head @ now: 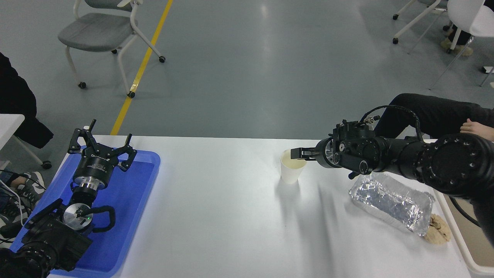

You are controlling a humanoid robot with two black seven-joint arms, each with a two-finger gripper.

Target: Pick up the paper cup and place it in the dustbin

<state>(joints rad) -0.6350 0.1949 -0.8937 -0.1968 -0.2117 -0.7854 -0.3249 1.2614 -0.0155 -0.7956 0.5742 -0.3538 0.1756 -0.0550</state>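
The small white paper cup [290,172] stands upright on the white table [216,216], right of centre near the far edge. My right gripper [298,153] comes in from the right, pointing steeply down and tilted to the left, and its tip is at the right side of the cup's rim. I cannot see whether it is open or shut. The cream-beige dustbin [461,251] stands at the table's right end, mostly hidden behind my right arm; only a strip of its rim shows. My left gripper [104,135] is parked open over the blue tray [127,200] at the lower left.
A crumpled silver foil packet [391,202] lies right of the cup, under my right forearm. A brown crumpled lump [438,229] lies next to it by the dustbin. A person's leg and hand [472,125] are at the far right. Chairs stand on the floor beyond.
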